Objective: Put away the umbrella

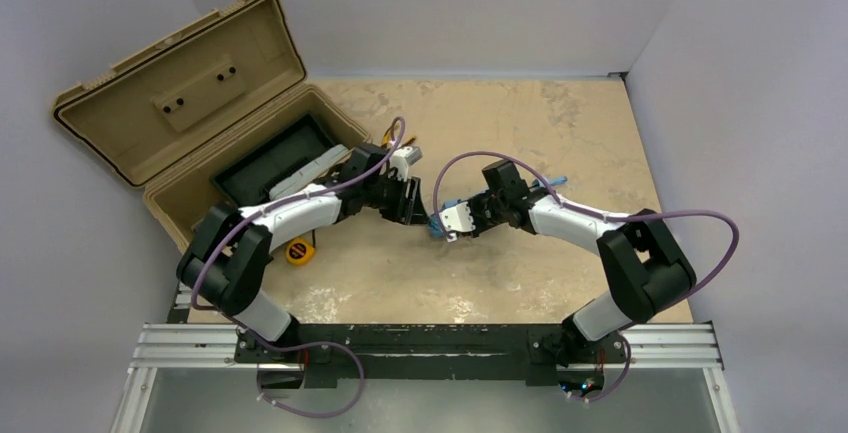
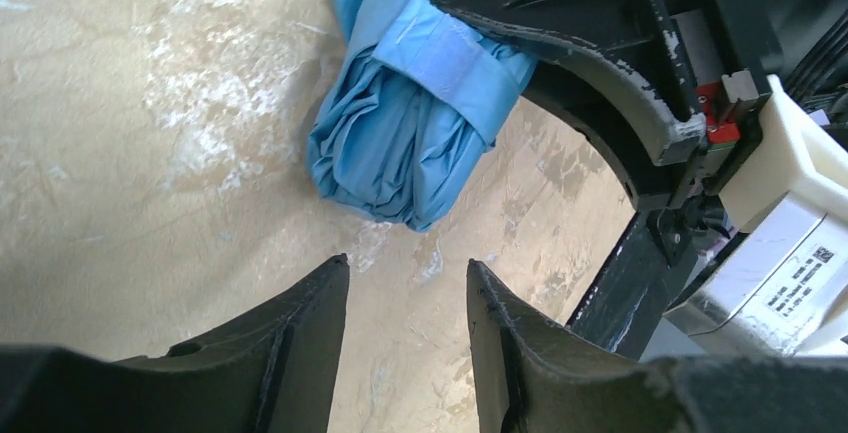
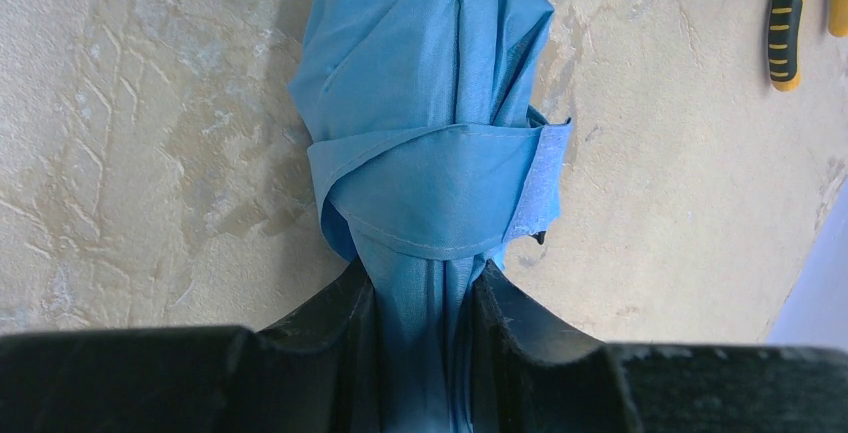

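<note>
Your right jaws clamp the rolled umbrella (image 3: 430,103) at mid-bench (image 3: 150,153), likely steadying it; your left jaws gape empty beside its end, probably ready to take it toward the case (image 1: 180,93).

Sky-blue umbrella (image 3: 430,153), mottled beige table (image 1: 560,123), tan case (image 1: 170,103); purple cables (image 1: 700,215), yellow-and-black tool handle (image 3: 785,38)

Soft, even light from above fills all three views, with only faint shadows on the table (image 1: 520,123). The umbrella (image 3: 430,163) is sharp, its folds clear; the fingers (image 3: 310,353) at the bottom edge are dark and slightly blurred. A soft shadow hugs its left side in the right wrist view
</note>
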Action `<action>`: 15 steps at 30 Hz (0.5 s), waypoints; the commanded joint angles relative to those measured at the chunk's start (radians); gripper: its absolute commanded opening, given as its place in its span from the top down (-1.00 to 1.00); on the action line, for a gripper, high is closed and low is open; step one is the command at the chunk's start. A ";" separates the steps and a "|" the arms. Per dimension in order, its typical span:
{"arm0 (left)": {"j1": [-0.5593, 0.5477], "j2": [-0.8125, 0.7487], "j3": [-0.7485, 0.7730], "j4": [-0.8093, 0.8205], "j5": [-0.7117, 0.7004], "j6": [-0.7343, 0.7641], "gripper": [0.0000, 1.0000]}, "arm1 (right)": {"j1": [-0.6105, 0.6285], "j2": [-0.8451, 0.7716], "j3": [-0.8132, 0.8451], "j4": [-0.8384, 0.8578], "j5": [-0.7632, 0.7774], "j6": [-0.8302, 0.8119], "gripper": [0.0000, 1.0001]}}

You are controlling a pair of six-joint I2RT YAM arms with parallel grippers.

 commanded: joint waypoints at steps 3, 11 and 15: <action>-0.019 -0.111 -0.066 0.181 -0.115 -0.079 0.10 | -0.006 0.038 -0.043 -0.186 0.034 0.045 1.00; -0.078 -0.184 -0.231 0.405 -0.200 -0.249 0.08 | -0.006 0.048 -0.035 -0.135 0.036 0.114 1.00; -0.158 -0.172 -0.241 0.450 -0.327 -0.328 0.08 | -0.007 0.048 -0.037 -0.123 0.037 0.134 1.00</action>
